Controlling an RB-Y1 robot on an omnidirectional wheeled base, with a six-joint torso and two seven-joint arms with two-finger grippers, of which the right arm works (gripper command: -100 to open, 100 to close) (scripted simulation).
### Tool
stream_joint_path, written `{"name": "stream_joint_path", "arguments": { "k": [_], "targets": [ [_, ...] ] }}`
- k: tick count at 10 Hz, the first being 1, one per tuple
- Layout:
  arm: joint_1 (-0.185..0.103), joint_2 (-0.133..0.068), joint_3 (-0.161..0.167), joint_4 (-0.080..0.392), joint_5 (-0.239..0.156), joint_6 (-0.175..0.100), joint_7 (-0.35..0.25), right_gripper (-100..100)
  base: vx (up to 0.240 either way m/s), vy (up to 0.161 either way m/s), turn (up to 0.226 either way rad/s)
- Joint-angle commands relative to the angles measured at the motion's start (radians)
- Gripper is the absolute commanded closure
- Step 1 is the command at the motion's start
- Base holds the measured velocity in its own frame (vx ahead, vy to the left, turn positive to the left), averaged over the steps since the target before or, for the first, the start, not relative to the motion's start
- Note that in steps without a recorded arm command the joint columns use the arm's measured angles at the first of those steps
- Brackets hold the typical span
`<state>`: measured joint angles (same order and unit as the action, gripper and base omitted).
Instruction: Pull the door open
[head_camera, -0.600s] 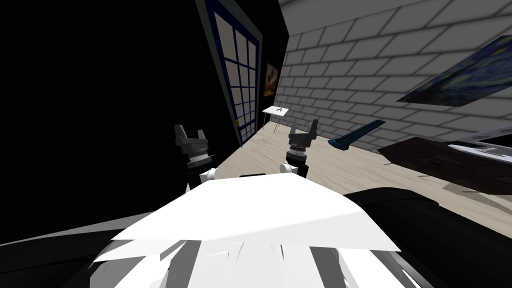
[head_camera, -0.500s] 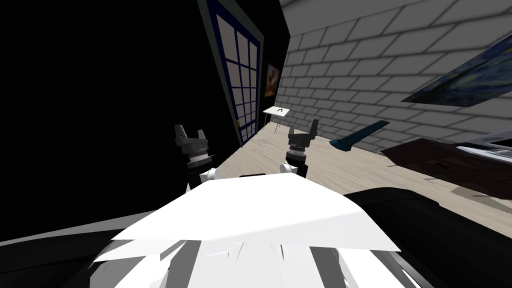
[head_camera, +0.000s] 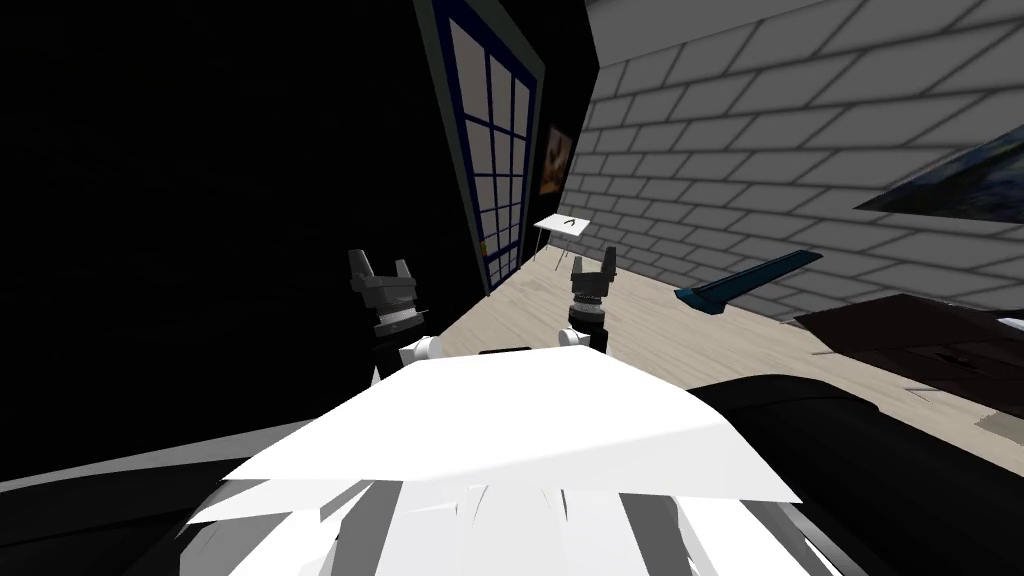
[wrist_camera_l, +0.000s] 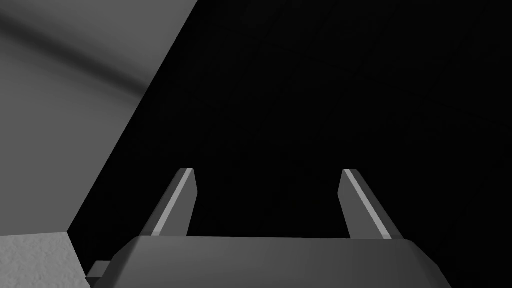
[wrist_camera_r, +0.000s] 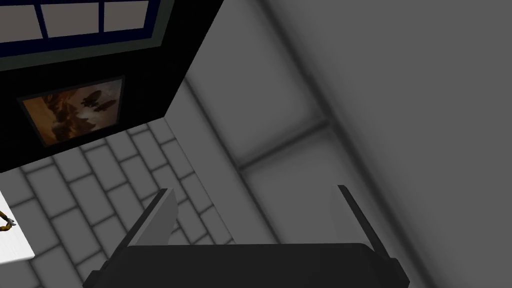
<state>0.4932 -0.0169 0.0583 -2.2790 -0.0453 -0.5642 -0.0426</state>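
door (head_camera: 497, 150) ahead left, table (head_camera: 562, 224) beyond it, wall (head_camera: 750, 130) right

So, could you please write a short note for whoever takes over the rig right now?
The left tool is open and holds nothing; it is raised and faces a black area.
The right tool is open and holds nothing; it is raised and points toward the brick wall.
The door has a blue frame with glass panes. It is ahead, well beyond both tools, and looks shut. A small white table stands past it.
Done: nothing on the door yet.
Left: move closer, take hold of the door, pull it open.
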Motion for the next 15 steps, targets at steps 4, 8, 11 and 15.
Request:
{"name": "stream_joint_path", "arguments": {
  "k": [4, 8, 11, 15],
  "targets": [
    [-0.002, -0.027, -0.003, 0.090, 0.032, -0.034, 0.092, -100, 0.148, 0.040, 0.116],
    [-0.005, -0.045, -0.006, 0.165, 0.059, -0.060, 0.171, -100, 0.137, 0.028, 0.112],
    [-0.006, -0.056, -0.009, 0.219, 0.079, -0.078, 0.228, -100, 0.136, 0.025, 0.107],
    [-0.009, -0.069, -0.012, 0.308, 0.111, -0.108, 0.321, -100, 0.140, 0.025, 0.124]
  ]
}}
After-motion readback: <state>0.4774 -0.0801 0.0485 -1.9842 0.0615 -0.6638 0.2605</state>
